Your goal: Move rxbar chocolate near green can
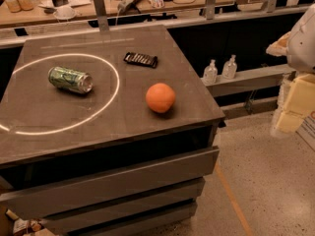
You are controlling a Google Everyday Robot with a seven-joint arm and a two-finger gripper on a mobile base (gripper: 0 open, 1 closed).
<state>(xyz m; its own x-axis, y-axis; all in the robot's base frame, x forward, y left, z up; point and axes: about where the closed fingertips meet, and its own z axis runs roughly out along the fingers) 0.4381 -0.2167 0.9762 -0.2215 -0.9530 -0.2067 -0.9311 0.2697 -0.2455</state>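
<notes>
rxbar chocolate lies flat toward table rear, right of green can. Gripper off-table far right, open or closed: can't tell. Risks: thin bar slips the pinch; can lies on its side, rolls if bumped; orange near the approach path

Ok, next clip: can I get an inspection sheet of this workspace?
Surface: dark table top with a pale ring on it.
Job's things: green can on its side inside the ring; rxbar chocolate flat near the far edge, outside it.
Clutter: orange fruit right of the ring.
Gripper: in view; pale robot arm at the right edge, off the table.
Cables: power strip on the rear bench.
Surroundings: two bottles on a ledge.
</notes>
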